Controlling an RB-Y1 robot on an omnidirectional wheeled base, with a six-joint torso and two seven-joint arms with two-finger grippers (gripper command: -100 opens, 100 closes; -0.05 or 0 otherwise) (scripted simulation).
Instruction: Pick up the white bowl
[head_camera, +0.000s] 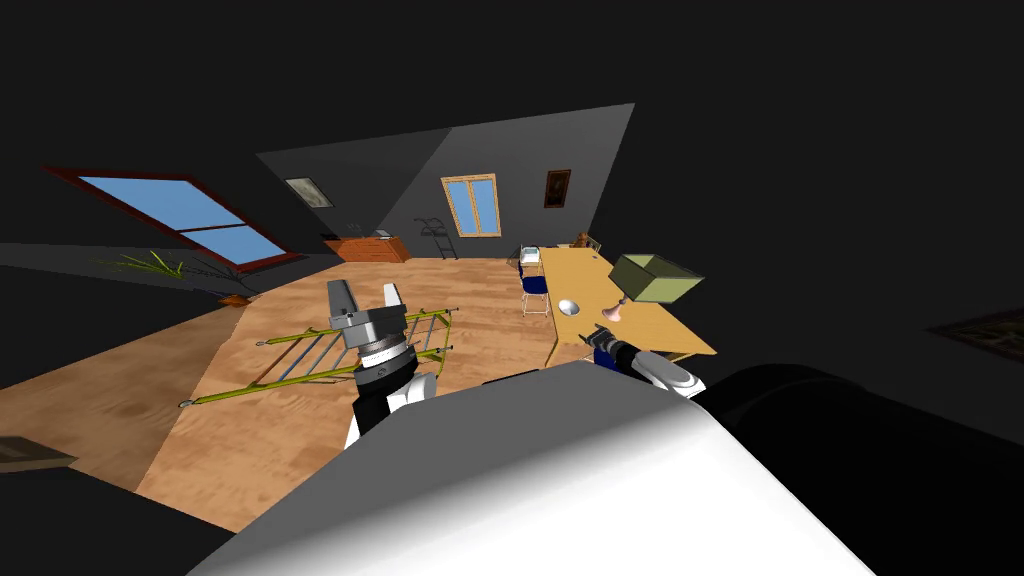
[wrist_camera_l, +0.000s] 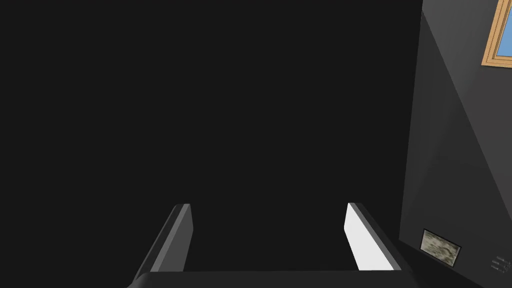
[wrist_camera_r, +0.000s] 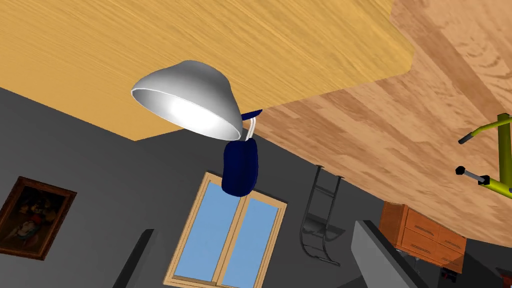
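A white bowl (head_camera: 569, 306) stands on the long wooden table (head_camera: 580, 280), near the edge facing the open floor. In the right wrist view the bowl (wrist_camera_r: 192, 100) lies ahead of my right gripper (wrist_camera_r: 255, 229), well beyond its fingertips. That gripper is open with nothing between its fingers. In the head view the right gripper (head_camera: 598, 337) hovers at the table's near end, a short way from the bowl. My left gripper (head_camera: 366, 297) is raised over the floor to the left, open and holding nothing; its fingers (wrist_camera_l: 357, 235) stand wide apart.
A lamp with an olive box shade (head_camera: 655, 277) and pink base (head_camera: 613, 312) stands on the table just right of the bowl. A blue chair (head_camera: 535, 285) sits at the table's floor side. A yellow-green frame (head_camera: 330, 360) lies on the floor. An orange dresser (head_camera: 367, 248) stands at the far wall.
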